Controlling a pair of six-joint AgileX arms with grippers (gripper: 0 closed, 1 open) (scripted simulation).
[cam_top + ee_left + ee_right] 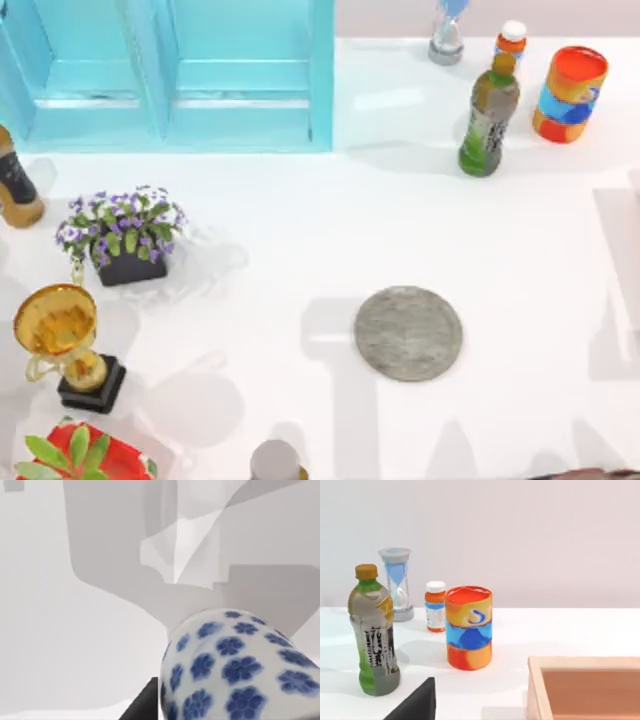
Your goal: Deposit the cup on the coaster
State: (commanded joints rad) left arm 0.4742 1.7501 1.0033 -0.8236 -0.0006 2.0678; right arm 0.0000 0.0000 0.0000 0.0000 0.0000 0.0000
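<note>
The top view looks straight down on the white table (300, 220) from well above. The left wrist view sits very close over a blue-flowered white cup (240, 670), facing the bare tabletop. The right wrist view looks low and level toward the far right corner, sharing with the top view the green bottle (372, 635), hourglass (397, 585) and orange-and-blue can (468, 627).

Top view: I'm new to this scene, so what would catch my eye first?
Probably the big turquoise cabinet at the table's far left. Next, the grey coaster lying alone near the middle, and the gold trophy at the left edge beside the purple flowers.
</note>
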